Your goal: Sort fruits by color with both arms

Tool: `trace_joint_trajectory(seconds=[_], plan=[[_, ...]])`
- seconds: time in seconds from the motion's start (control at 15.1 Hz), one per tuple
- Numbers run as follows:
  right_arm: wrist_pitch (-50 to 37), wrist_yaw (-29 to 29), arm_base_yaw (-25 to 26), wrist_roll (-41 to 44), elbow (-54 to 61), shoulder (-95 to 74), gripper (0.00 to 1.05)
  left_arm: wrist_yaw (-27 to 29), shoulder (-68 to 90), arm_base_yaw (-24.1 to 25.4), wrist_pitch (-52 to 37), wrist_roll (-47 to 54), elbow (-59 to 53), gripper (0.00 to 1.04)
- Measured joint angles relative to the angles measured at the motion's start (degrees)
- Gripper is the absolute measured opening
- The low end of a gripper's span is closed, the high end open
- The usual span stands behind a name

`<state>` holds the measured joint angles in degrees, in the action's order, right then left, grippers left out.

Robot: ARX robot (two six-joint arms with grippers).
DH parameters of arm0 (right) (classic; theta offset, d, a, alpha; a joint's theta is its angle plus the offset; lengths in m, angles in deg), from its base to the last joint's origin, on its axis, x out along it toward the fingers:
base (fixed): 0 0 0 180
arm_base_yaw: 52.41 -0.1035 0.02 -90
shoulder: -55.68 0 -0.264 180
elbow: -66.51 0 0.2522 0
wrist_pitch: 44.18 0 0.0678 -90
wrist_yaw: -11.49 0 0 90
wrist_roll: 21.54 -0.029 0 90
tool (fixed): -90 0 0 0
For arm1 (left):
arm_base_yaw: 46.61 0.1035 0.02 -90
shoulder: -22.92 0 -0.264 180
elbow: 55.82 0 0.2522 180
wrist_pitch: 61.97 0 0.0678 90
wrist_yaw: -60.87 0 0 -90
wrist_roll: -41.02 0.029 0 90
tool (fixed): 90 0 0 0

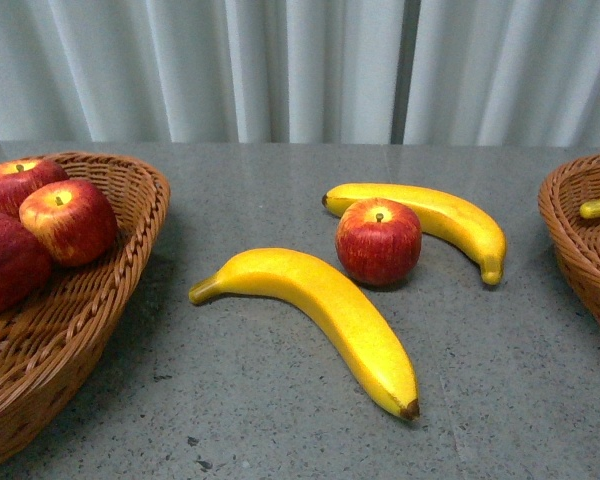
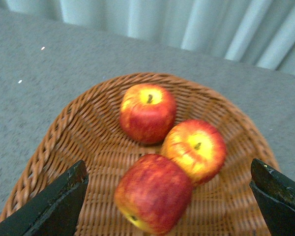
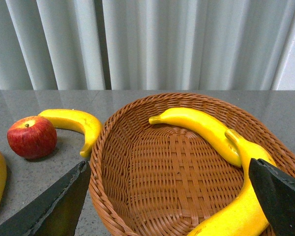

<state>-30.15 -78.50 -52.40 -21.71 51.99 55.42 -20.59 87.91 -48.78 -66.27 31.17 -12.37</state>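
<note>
Presently the left tool [image 2: 168, 168] is hovering spread above three apples [image 2: 147, 113], the right tool [image 3: 168, 166] spread above two bananas [image 3: 202, 129].

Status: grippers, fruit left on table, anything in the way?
Left gripper, right gripper: jaws open, empty. Apple, near banana, far banana loose on table. Apple close beside far banana.

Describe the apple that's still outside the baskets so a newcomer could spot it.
On the grey table, look between the left brown woven wicker basket and the right wicker basket. Behind the nearer long yellow banana, the glossy red apple stands stem-up in the inner curve of the farther yellow banana. It is the only round red fruit outside a basket.
</note>
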Motion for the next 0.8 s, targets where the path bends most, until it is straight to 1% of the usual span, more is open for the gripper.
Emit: trace_joint_trajectory(seconds=[0.07, 0.2, 0.33, 0.53, 0.73, 0.8], plan=[[0.00, 0.00, 0.00, 0.00, 0.00, 0.00, 0.98, -0.26, 0.07, -1.03, -0.83, 0.72, 0.96, 0.98], [0.00, 0.00, 0.00, 0.00, 0.00, 0.00, 0.98, -2.23, 2.60, -5.92, -3.56, 4.50, 5.88, 0.98], [0.00, 0.00, 0.00, 0.00, 0.00, 0.00, 0.98, -8.44, 9.14, -11.91, -4.79, 9.84, 12.31, 0.98], [0.00, 0.00, 0.00, 0.00, 0.00, 0.00, 0.98, -13.55, 24.15, -18.67, 1.46, 17.31, 25.03, 0.98], [0.00, 0.00, 0.00, 0.00, 0.00, 0.00, 0.98, -18.14, 35.01, -22.58, 4.31, 23.15, 33.64, 0.98], [0.00, 0.00, 0.00, 0.00, 0.00, 0.00, 0.98, -18.88, 37.51, -23.61, 4.96, 24.48, 35.30, 0.98]])
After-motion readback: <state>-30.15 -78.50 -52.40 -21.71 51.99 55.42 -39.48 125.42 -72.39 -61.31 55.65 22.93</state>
